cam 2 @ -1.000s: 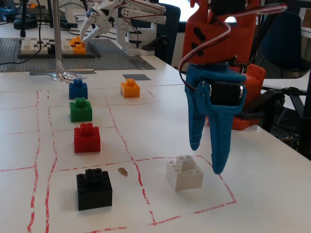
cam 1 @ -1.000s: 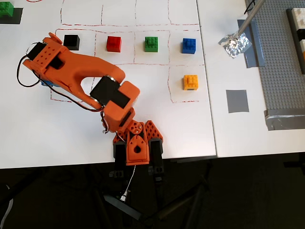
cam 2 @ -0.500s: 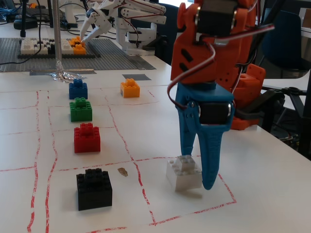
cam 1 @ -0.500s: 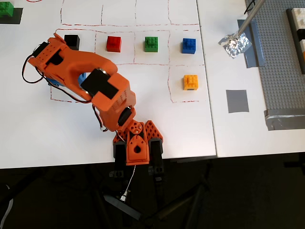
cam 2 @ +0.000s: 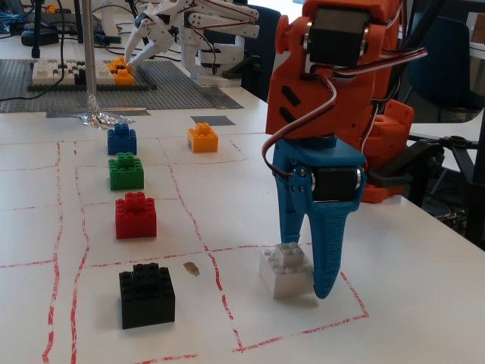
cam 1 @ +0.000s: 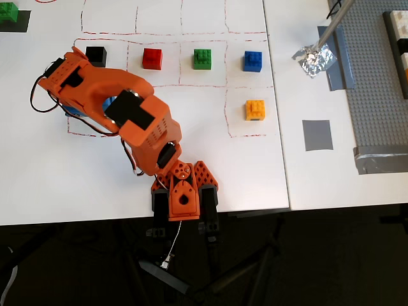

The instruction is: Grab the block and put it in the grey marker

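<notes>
A white table (cam 2: 424, 258) marked with red hand-drawn grid lines (cam 2: 204, 250) fills the foreground of the fixed view. Beyond the table's far end, a large grey studded baseplate (cam 2: 174, 87) lies flat, with a white robot arm (cam 2: 197, 23) standing behind it. To the right of the table, dark chairs (cam 2: 447, 53) stand in the room. In the overhead view, dark floor (cam 1: 319, 268) shows below the table's near edge. Even, bright light falls across the tabletop.
</notes>
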Robot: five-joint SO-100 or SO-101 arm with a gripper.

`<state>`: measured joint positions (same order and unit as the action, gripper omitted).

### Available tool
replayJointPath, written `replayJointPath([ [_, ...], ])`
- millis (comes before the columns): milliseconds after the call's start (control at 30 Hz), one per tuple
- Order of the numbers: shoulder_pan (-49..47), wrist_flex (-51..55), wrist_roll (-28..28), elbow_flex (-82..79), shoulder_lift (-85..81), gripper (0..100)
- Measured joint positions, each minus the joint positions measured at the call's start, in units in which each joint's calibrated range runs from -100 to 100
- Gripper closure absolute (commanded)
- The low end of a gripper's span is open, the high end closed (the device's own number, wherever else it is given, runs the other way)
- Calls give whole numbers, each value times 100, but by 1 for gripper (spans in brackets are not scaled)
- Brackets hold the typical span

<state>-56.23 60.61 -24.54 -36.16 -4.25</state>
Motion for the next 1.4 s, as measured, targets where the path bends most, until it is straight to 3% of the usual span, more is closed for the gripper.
replayJointPath([
  [300,489,-161,-5,0,0,80],
  [600,459,-193,-73,0,0,100],
  [900,459,-169,-73,0,-52,100],
  [1100,459,1133,259,1208,-232,100],
  [1400,508,2974,1431,2651,-713,100],
])
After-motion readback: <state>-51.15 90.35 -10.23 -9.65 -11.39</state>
